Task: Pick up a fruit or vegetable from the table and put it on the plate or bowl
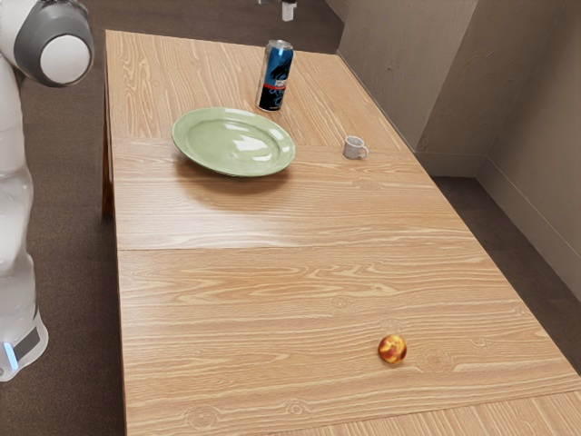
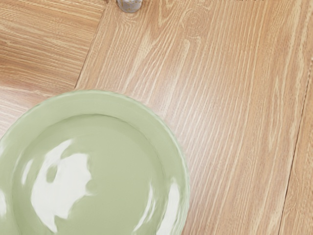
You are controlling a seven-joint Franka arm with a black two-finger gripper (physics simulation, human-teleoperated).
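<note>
A dark brown carpet and beige walls surround a long worktop of light wood. At the exterior view's left stands the white arm, with a grey and white joint at the top corner. Whether the jaws are open or closed, and whether they hold anything, I cannot tell.

Next comes a pale green plate, with nothing on it. In the wrist view the plate is large, but it lies well below the jaws. Behind it a blue drink can stands upright. Further right is a small grey mug, near the plate but not touching it. The round red and yellow fruit rests on the worktop, well apart from the jaws and from the plate.
</note>
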